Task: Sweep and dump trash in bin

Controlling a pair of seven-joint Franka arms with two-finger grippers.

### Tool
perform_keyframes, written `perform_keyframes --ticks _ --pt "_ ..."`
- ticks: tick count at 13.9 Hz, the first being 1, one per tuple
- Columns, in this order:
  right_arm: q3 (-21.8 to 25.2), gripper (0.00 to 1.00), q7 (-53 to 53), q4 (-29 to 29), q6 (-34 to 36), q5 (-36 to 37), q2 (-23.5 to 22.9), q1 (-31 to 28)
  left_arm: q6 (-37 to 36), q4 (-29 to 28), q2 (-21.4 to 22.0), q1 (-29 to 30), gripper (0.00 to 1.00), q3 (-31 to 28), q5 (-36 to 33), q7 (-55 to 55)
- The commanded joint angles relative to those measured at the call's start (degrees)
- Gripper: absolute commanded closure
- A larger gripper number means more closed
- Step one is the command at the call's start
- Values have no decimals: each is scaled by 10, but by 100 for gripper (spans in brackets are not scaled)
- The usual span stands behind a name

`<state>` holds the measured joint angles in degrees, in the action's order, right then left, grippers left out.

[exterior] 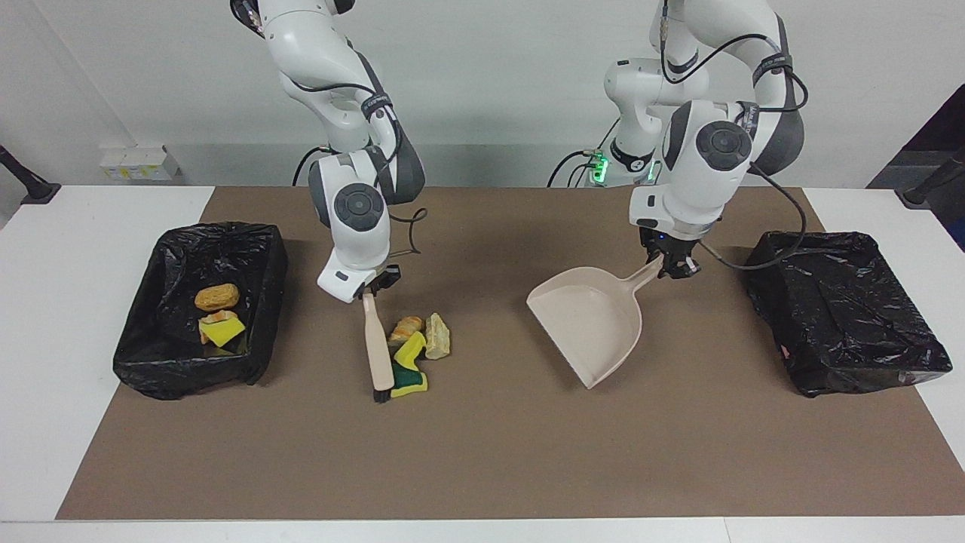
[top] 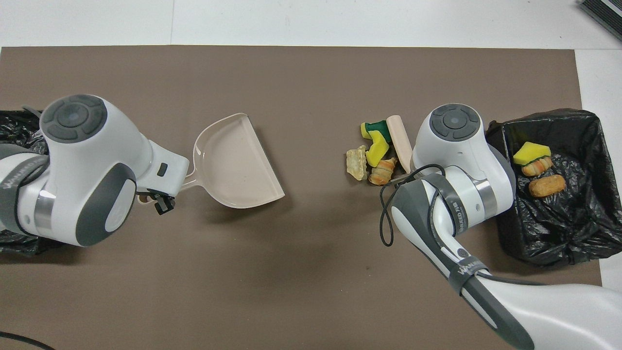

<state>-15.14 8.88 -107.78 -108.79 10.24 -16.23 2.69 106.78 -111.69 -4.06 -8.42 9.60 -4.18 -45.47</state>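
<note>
Gripping the brush point(exterior: 376, 348) in my right tool point(exterior: 371, 289), I rest its bristles against four trash scraps point(exterior: 419, 348) on the tabletop point(exterior: 482, 467). My left tool point(exterior: 673, 264) clamps the dustpan point(exterior: 592, 326) handle, pan tilted. Three scraps point(exterior: 218, 315) lie in the black-lined bin point(exterior: 256, 317) at the right arm's end.

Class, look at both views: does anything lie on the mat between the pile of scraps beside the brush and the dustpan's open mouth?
Nothing visible does: only bare mat separates the scraps from the dustpan.
</note>
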Motion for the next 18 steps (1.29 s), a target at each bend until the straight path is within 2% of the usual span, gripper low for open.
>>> perform_keyframes --ticks 1,4,8,12,18 --pt "-3 100 32 -8 17 -41 12 15 33 -60 33 -17 100 -2 -4 25" --pt "-3 100 47 -11 16 -72 15 16 67 -82 32 -30 100 -2 35 35" --pt "-3 100 116 -12 10 -120 13 34 123 -104 27 -47 100 -3 38 35" --pt "-3 100 159 -12 -9 -162 7 48 135 -103 25 -49 100 -3 38 34" --pt "-3 100 195 -13 -46 -224 -1 152 135 -100 24 -54 100 -3 38 34"
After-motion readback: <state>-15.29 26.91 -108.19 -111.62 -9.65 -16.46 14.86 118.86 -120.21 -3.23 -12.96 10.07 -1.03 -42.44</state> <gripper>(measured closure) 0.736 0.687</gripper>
